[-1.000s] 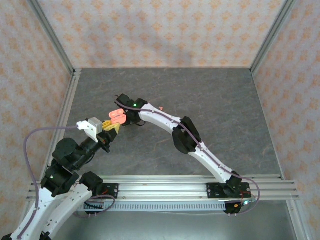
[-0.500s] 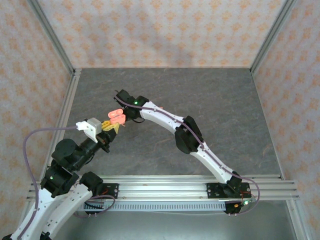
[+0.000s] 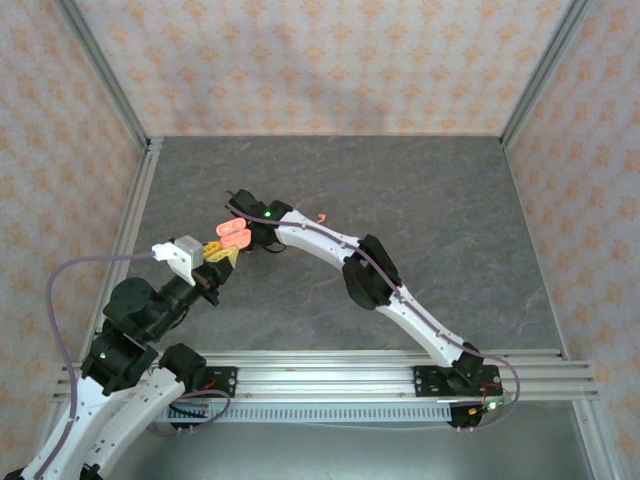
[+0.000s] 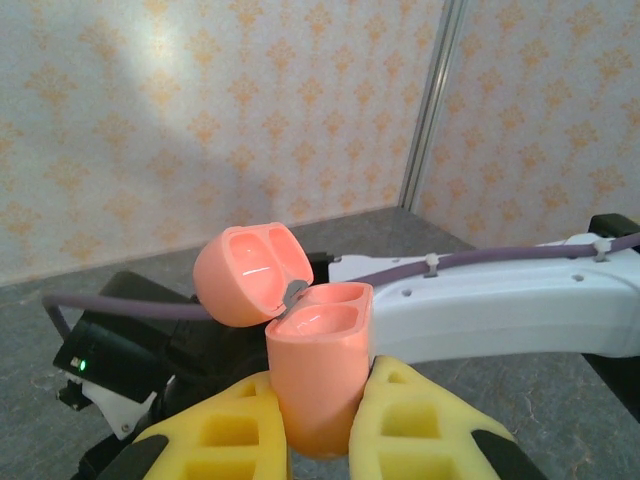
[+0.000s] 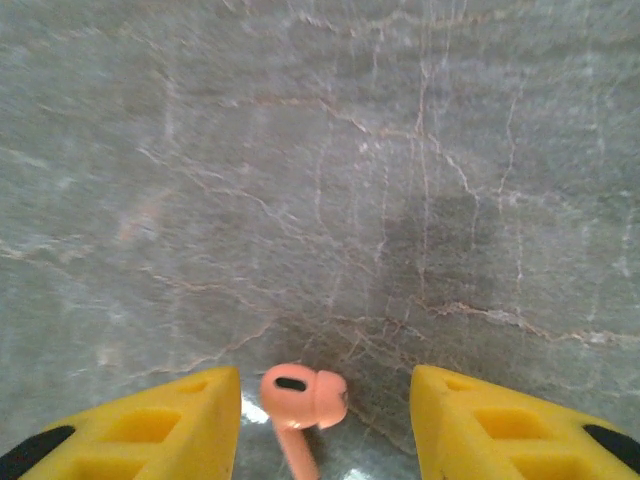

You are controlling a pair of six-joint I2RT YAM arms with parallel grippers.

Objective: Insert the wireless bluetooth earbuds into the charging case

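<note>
Left wrist view shows my left tool (image 4: 322, 412) clamped on the upright coral charging case (image 4: 318, 365), lid hinged open. My right tool (image 5: 325, 405) stands parted over the bench (image 5: 300, 150), a coral earbud (image 5: 302, 388) between its fingers, touching neither; a second earbud (image 3: 322, 216) lies beside that arm

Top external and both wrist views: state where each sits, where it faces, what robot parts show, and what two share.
Top external: above and behind the bases, looking down on the table; both arms show.
Left wrist: on the left arm, facing the wall past the left gripper, shut on the open case.
Right wrist: looking down at the table past the open right gripper, a pink earbud between its jaws.
Shared: top external and left wrist both show the case and the right arm.
</note>
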